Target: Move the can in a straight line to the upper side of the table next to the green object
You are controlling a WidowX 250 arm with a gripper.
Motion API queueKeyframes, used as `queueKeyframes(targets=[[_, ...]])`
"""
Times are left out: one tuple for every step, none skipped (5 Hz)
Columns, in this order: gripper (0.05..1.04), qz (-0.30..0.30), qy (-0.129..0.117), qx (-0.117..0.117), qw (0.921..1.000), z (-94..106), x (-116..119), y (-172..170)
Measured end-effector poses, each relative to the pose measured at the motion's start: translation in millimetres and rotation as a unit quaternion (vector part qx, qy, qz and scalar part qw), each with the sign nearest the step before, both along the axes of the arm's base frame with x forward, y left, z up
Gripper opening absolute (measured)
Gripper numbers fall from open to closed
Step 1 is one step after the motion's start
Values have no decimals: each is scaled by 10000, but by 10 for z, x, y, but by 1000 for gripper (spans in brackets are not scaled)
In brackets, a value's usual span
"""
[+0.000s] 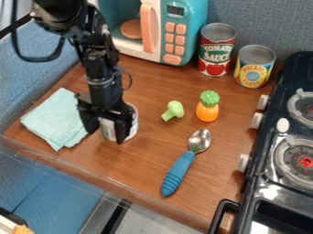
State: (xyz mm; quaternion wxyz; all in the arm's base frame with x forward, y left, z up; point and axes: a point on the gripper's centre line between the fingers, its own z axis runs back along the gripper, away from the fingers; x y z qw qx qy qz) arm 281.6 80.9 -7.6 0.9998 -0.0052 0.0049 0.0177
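In the camera view, the white can (109,130) is partly hidden by the gripper (107,135), near the light blue cloth (58,119). Whether it is held cannot be told. The green toy (174,110) is seen beside the orange toy (207,111), with the blue-handled spoon (178,173) placed below. 2 bigger cans (216,52) are seen behind them.

Can (108,130): showing white
Broccoli (175,109): showing green
Desk (116,160): showing brown woodgrain
Cloth (58,118): showing pale mint
Microwave (195,28): showing teal (peach buttons (180,39) joining)

Table (131,162) | cloth (56,118) | can (107,129), apparently resting | red can (216,50) | yellow can (254,66) | microwave (188,27) | spoon (179,172) | broccoli (175,109) | carrot (207,111)
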Motion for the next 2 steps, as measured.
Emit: queueKeyframes(targets=[[999,38,21,17,10000,-28,174,18],[999,-135,-13,72,9999,-87,419,-26]])
